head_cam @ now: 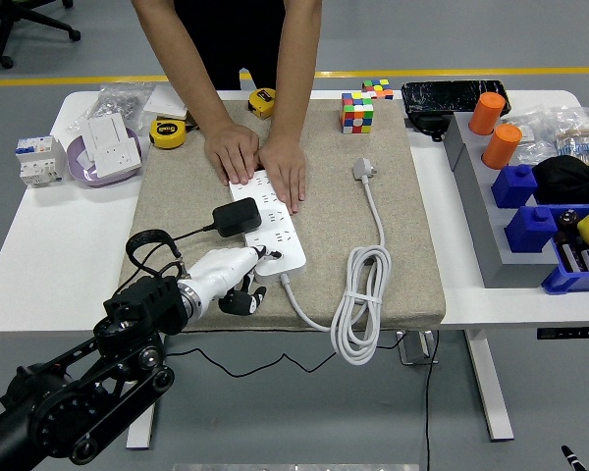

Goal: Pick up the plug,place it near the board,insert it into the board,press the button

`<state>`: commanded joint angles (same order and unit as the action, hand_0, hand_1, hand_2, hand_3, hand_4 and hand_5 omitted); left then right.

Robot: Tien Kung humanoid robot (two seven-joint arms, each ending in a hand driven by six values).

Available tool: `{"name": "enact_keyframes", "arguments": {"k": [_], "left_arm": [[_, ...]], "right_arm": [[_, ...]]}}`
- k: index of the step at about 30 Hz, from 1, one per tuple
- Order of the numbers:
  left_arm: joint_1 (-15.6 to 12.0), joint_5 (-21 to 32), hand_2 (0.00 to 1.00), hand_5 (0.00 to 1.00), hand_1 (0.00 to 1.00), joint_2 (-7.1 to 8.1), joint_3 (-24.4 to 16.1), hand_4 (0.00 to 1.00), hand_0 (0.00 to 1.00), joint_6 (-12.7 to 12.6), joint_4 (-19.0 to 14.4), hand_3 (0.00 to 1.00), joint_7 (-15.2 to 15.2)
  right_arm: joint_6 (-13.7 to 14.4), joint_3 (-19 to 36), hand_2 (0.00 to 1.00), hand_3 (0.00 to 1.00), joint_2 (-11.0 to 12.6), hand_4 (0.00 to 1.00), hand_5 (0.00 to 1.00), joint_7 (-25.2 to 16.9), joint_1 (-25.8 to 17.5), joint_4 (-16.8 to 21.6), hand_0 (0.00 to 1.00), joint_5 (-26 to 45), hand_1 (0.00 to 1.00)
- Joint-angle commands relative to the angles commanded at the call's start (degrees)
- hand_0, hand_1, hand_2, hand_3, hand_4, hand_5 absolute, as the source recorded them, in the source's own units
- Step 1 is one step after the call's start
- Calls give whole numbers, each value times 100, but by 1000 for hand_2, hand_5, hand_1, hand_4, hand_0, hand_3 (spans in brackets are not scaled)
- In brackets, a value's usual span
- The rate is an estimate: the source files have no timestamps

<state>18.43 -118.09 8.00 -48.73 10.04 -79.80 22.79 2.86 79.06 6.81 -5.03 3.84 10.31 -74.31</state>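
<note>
One left hand [231,277] fingertip touches the board [271,224]; its other fingers curl, holding nothing.

You have one head view only, set high on the robot's side, facing forward and down, desk [39,255] near edge low in frame, far edge and a person's arms at top, floor below, nothing shared.

Rubik's cube [356,112], tape measures [167,132], orange cylinders [488,113]

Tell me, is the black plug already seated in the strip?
Yes, the black plug sits on the white strip at its middle sockets, while a person's hands press the strip's far end.
</note>
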Motion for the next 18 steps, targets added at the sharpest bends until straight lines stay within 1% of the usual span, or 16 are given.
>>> {"name": "enact_keyframes", "arguments": {"k": [7, 10, 12, 14, 15, 18], "left_arm": [[0, -35, 163, 2, 57, 9, 23, 505, 146, 16, -14, 861, 21], [-12, -48, 164, 2, 58, 23, -23, 505, 147, -29, -139, 851, -25], [-22, 15, 164, 2, 58, 24, -119, 505, 147, -125, -344, 851, -154], [-16, 35, 164, 2, 58, 18, -206, 505, 147, -154, -502, 851, -212], [2, 112, 159, 2, 61, 9, -311, 646, 147, -151, -640, 753, -260], [57, 442, 159, 2, 61, -21, -574, 646, 147, -153, -978, 753, -420]], "right_arm": [[0, 5, 760, 782, 2, 998, 998, 3, -8, 0, 958, -6, 837], [1, 0, 761, 783, 2, 998, 998, 3, -6, 0, 960, 2, 837], [2, 7, 761, 783, 2, 998, 998, 5, -7, 0, 960, -4, 837], [2, 8, 761, 783, 2, 998, 998, 7, -9, 0, 960, -7, 837], [0, 8, 760, 782, -1, 998, 998, 10, -8, 0, 959, -10, 837], [-3, -13, 760, 782, -7, 998, 998, 9, -8, 0, 959, 8, 837]]}}
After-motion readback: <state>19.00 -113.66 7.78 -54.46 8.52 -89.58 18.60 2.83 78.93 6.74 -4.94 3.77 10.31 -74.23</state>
